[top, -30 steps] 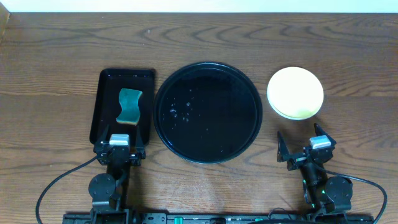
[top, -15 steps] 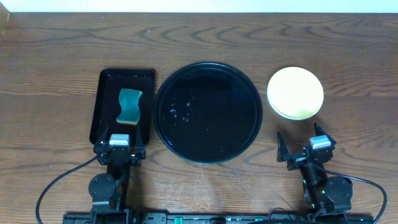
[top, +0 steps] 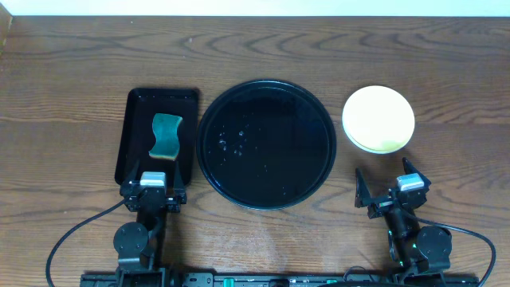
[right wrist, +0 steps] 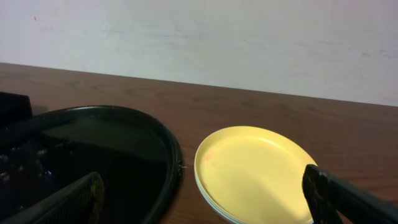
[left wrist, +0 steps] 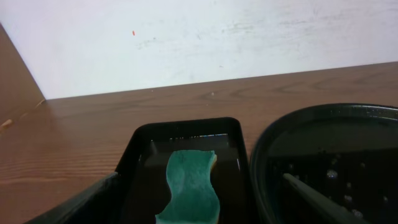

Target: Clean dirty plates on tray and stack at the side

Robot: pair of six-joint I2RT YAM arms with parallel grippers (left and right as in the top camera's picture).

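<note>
Since the plates sit stacked on the table just right of the tray, apart from its rim, with the yellow one on top and a pale bluish rim showing beneath it in the right wrist view, the job looks close to finished; how many lie underneath cannot be told. They appear light, stiff and smooth, probably slippery if wet, and shallow enough that the only sound hold is a pinch across the raised rim, best on the near edge facing the right gripper. That gripper rests close in front of the stack with its fingers spread wide and nothing between them. The tray holds no plates, only scattered droplets. To its left, nearly touching, a small tray carries a green sponge, and the left gripper sits at its near end, fingers likewise wide and empty. Bare wood lies beyond and to the right of the stack, leaving ample room to lift or slide; the tray's low rim is the only edge to clear.
</note>
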